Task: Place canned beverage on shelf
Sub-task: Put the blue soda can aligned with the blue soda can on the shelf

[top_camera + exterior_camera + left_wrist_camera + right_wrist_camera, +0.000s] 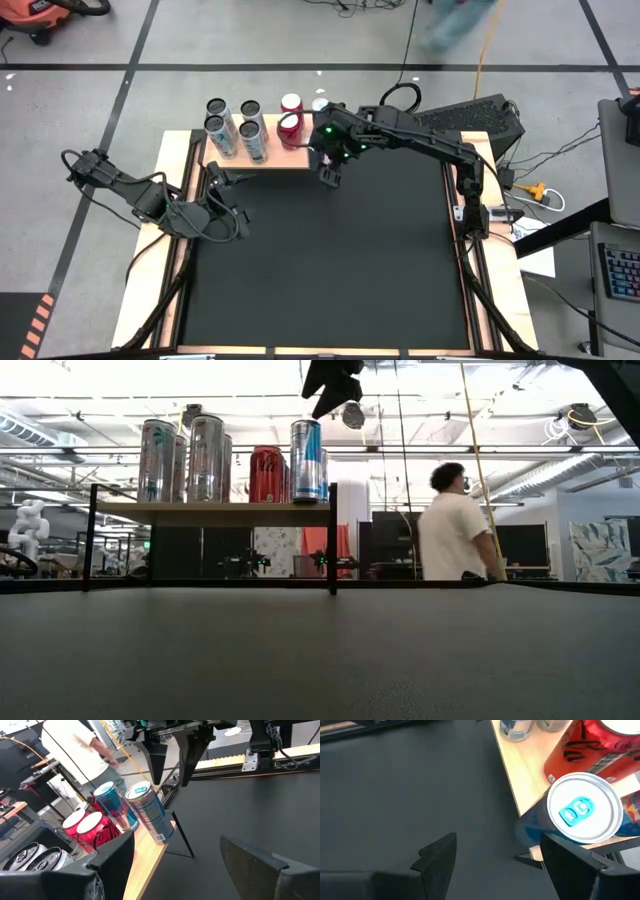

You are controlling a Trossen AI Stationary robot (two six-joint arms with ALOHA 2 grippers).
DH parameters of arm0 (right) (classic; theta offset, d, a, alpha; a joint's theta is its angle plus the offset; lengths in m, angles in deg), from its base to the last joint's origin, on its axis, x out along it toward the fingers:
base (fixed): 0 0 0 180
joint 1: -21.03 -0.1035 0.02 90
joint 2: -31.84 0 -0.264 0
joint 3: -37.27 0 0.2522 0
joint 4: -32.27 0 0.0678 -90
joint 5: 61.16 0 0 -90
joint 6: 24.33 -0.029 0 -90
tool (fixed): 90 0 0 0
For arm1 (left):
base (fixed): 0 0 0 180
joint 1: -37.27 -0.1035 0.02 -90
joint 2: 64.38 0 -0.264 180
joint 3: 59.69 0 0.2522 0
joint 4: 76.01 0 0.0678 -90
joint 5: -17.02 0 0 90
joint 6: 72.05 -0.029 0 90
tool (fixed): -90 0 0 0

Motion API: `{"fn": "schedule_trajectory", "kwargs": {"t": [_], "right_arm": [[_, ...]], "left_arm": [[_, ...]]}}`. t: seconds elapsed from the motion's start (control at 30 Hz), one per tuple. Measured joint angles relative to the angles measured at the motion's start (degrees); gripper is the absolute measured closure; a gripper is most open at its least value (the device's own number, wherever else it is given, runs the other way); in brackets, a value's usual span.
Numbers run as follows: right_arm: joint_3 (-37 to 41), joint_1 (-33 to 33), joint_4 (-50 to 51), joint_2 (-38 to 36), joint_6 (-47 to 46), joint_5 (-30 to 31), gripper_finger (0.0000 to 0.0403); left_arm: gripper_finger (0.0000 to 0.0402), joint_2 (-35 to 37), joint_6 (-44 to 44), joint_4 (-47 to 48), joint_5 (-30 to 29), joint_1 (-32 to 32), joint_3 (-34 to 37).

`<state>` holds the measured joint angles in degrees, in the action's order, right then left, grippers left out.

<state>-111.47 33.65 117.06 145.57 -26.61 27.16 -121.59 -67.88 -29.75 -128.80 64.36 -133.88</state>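
Note:
The shelf [290,158] [210,512], a light wooden top on thin dark legs, stands at the mat's far left. Upright on it are several silver cans [235,125] [190,458], two red cans [290,125] [95,832] and two blue cans. The blue can [306,460] [580,812] [150,810] nearest the shelf's right end stands on its base. My right gripper [328,172] [335,390] [495,855] hangs open above and just right of that can, clear of it. My left gripper [215,175] [185,865] waits open at the mat's left, near the shelf's left end.
The black mat [330,260] stretches bare between the shelf and the near edge. A dark case [470,115] and cables lie beyond the table's far right corner. A person [455,525] walks in the room behind the table.

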Motion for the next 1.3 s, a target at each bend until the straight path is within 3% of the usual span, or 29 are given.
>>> {"fn": "schedule_trajectory", "kwargs": {"t": [0.27, 0.53, 1.3], "right_arm": [[0.00, 0.07, -2.65, 0.00, -0.59, -1.04, 0.0133], [-0.02, 1.03, -5.43, 1.11, -7.58, -3.09, 0.0133], [-0.02, 2.80, -11.75, 4.27, -6.02, -4.28, 0.0133]], "left_arm": [[0.0107, 0.00, -0.02, 0.01, 0.01, 0.00, -0.02], [0.0107, 0.00, 0.00, -0.02, 0.01, 0.00, -0.02], [0.0107, -0.02, 0.07, 1.12, 0.28, 0.00, -0.02]]}}
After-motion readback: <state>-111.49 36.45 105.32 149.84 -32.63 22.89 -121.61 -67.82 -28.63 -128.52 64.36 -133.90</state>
